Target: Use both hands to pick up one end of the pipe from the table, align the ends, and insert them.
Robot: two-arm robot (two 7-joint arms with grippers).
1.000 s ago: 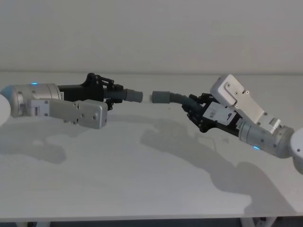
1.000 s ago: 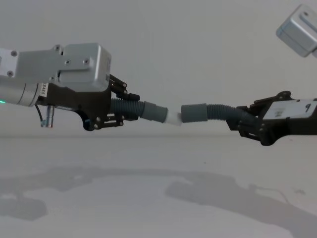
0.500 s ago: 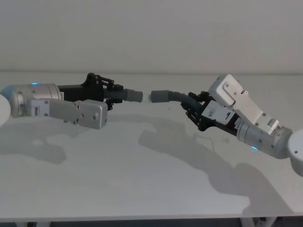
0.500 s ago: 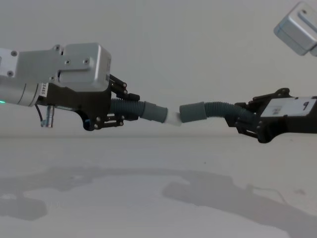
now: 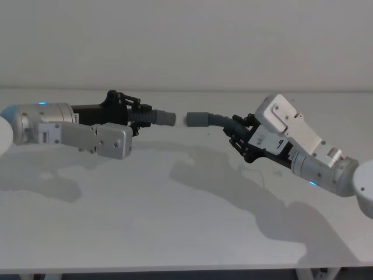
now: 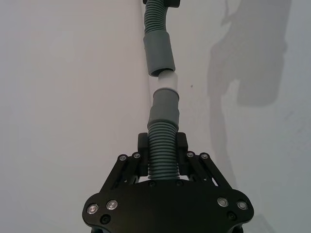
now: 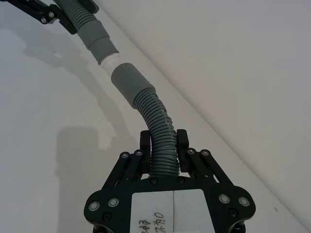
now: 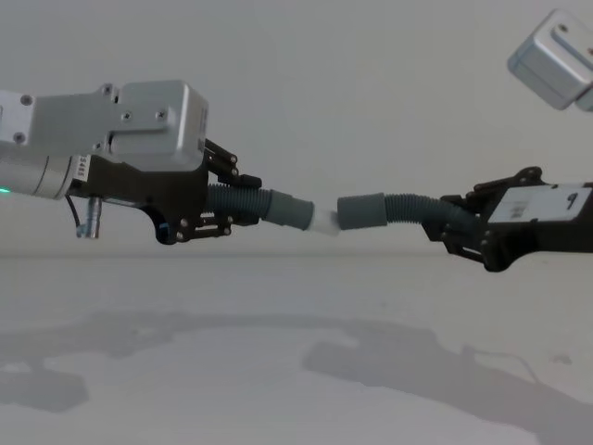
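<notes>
Spigot at the mouth of the cuff, not yet home

Both pipe pieces hang in the air above the white tabletop (image 5: 175, 233), near the frame's middle in the head view. The left tool (image 8: 215, 202) pinches the straight piece (image 8: 243, 203) on its ribbed body; its white spigot (image 8: 324, 221) points toward the right of the frame. The right tool (image 8: 456, 221) is clamped on the ribs of the curved piece (image 8: 405, 208), whose open grey cuff (image 8: 360, 210) sits just beside the spigot tip, apparently touching or barely overlapping it.

The hoses look light and bendy, so the ribbed lengths will likely flex under a push. Gripping nearer the smooth, stiffer cuffs would probably steer the ends more truly. The curved piece droops slightly off-axis
</notes>
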